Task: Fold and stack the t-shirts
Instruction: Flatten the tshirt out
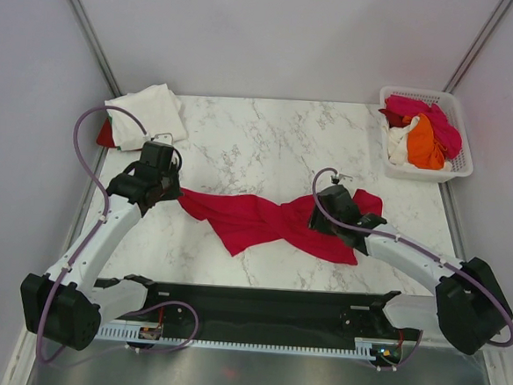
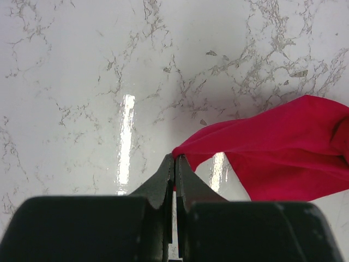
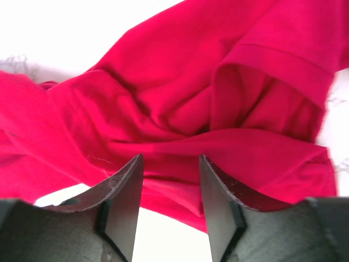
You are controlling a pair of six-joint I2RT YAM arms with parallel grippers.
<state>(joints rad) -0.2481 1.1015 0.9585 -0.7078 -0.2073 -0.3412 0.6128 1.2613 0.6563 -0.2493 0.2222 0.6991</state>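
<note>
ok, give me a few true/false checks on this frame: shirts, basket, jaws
1. The left jaws are shut on a corner of the crimson-red cloth t-shirt. True.
2. The white plastic lattice basket stands at the near left corner of the white marble-pattern table. False: it stands at the far right corner.
3. The cream-white cloth shirt lies at the table's far left corner. True.
4. The basket is empty. False: it holds pink cloth, orange cloth and white cloth.
5. The right jaws are pressed fully shut. False: they stand apart, over the red t-shirt.
</note>
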